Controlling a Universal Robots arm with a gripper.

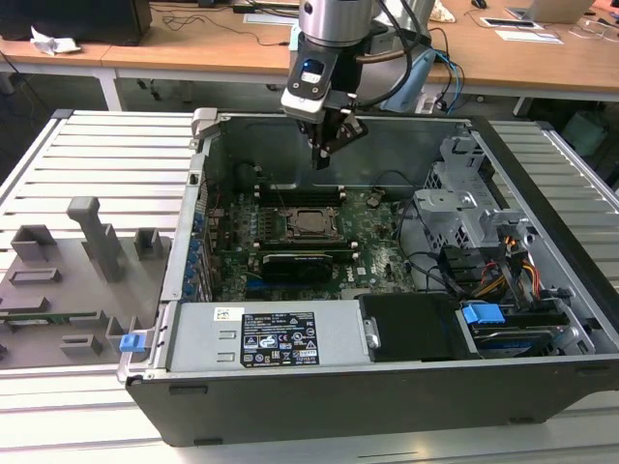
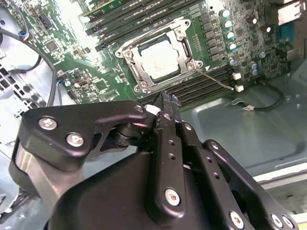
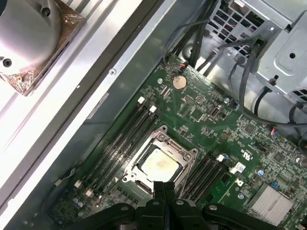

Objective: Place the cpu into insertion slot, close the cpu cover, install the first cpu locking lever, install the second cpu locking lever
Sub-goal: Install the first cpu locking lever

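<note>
Pincer (image 1: 322, 155), fingers together and empty, hangs above the far side of the slot (image 1: 290, 216), where the cpu (image 2: 160, 60) lies under its cover (image 2: 135, 71); a skewed push could slip off the loose lever (image 2: 217, 79) and scrape the board (image 2: 98, 86).

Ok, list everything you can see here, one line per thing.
computer case: one, dark grey, open, on the slatted table
motherboard: one, green, inside the case
cpu: one, silvery top, seated in the insertion slot
cpu cover: one, metal frame, down around the cpu
lever: one, thin wire, jutting from the slot's corner
memory slots: several, black, either side of the slot
expansion card: one, black, beside the slot
power supply: one, silver, by the case's near wall
fixture tray: one, grey, exterior view's left
arm: one, silver-grey, over the case
pincer: one, black, shut, empty, over the motherboard near the cpu
</note>
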